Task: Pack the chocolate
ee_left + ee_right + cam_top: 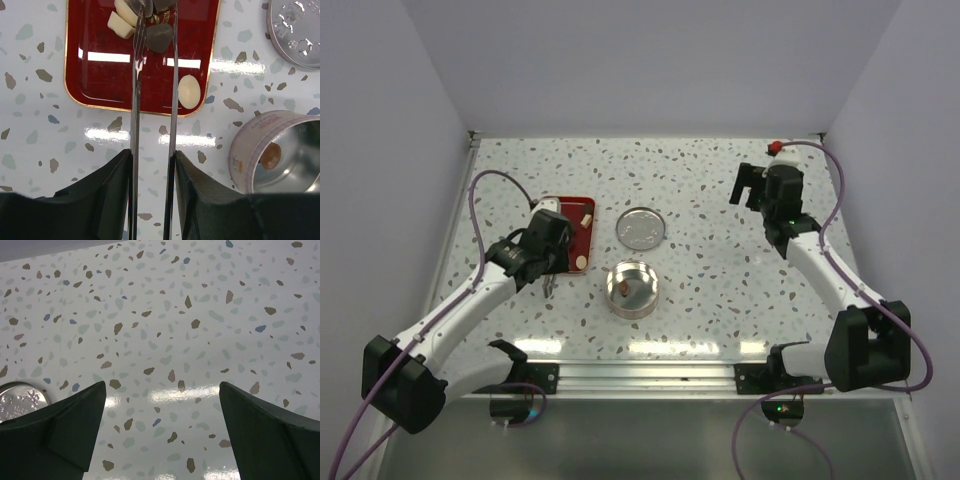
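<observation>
**Choc packing stn: contents, lg to sm**

Table: speckled.
Red tray, left: holds chocolate, cream pcs plus dark pc between tweezers blades. Tips cut off at frame top, contact unclear.
Tin, centre, near: one brown pc inside.
Lid, just beyond the tin.
Jaws: left gripper clamped on tweezers; right gripper spread wide, holding nothing.

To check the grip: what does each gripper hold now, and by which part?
The left gripper holds metal tweezers by their handle end, tips over the red tray. The right gripper is open, holding nothing.
</observation>
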